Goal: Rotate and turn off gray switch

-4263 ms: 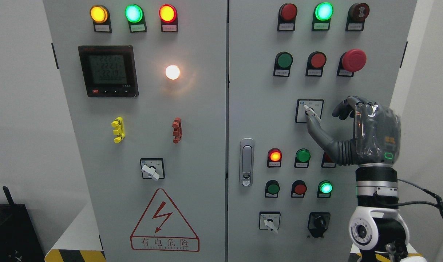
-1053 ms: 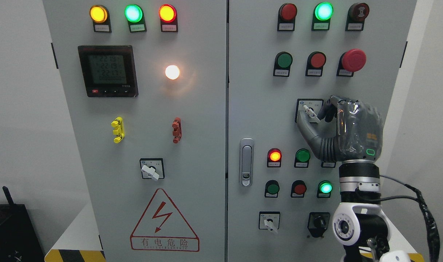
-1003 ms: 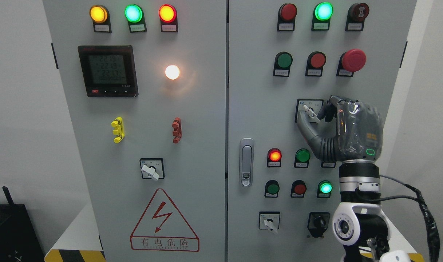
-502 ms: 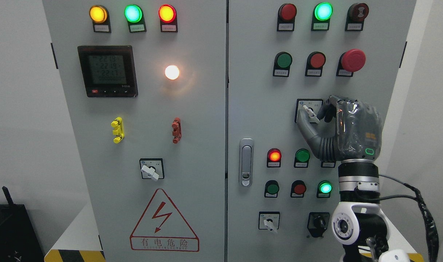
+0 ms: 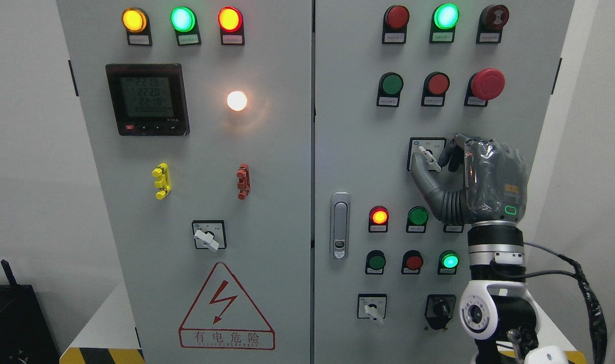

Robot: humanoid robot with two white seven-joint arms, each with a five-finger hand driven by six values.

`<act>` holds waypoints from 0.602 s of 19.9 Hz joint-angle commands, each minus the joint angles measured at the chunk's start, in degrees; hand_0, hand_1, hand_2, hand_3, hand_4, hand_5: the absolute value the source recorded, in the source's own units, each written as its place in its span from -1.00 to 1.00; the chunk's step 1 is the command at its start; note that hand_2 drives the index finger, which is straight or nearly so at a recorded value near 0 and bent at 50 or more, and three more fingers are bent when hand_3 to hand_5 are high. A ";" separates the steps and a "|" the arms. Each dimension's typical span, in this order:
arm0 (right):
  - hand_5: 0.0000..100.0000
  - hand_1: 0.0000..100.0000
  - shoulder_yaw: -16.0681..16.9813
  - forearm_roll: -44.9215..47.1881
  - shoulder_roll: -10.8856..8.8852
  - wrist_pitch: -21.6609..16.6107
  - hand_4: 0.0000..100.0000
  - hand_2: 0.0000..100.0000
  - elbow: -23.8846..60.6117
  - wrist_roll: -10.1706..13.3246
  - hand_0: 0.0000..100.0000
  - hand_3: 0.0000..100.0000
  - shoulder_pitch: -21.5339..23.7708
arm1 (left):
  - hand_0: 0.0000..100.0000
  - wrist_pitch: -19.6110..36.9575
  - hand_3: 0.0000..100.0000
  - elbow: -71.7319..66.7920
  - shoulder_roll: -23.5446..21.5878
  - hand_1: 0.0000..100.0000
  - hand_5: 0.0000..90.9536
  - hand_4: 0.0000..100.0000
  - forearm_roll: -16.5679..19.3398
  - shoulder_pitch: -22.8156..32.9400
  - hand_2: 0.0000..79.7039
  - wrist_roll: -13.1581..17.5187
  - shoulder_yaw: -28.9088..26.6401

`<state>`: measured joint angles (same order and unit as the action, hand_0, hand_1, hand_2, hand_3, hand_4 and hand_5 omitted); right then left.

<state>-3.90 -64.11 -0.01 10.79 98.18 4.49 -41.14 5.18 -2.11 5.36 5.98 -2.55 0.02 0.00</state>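
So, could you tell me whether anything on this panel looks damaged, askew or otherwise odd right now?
Nothing stands out. The right hand pinches the gray switch, whose lever sits tilted like the other gray selector levers; the cabinet doors are shut.

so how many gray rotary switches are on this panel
3: one on the left door above the warning triangle, one at the right door's bottom, one pinched by the right hand. None look hidden.

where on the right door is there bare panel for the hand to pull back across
Bare panel lies left of the gray switch, above the door latch. Below the right hand it is crowded: red lamp, green button.
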 commanded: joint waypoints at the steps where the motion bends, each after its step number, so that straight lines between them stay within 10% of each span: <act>1: 0.81 -0.37 -0.15 0.12 -1.66 -0.07 0.57 0.41 -0.18 -0.10 -0.11 0.65 -0.08 | -0.76 0.01 -1.00 0.00 0.01 -0.22 -1.00 -1.00 0.00 0.00 -1.00 -0.02 -1.85; 12: 0.82 -0.41 -0.59 0.21 -1.40 -0.07 0.58 0.43 -0.44 -0.18 -0.07 0.68 -0.79 | -0.76 0.01 -1.00 0.00 0.01 -0.22 -1.00 -1.00 0.00 0.00 -1.00 -0.02 -1.85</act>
<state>-4.18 -63.93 0.00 10.65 97.92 3.96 -41.74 5.18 -2.11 5.35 5.98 -2.55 0.02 0.00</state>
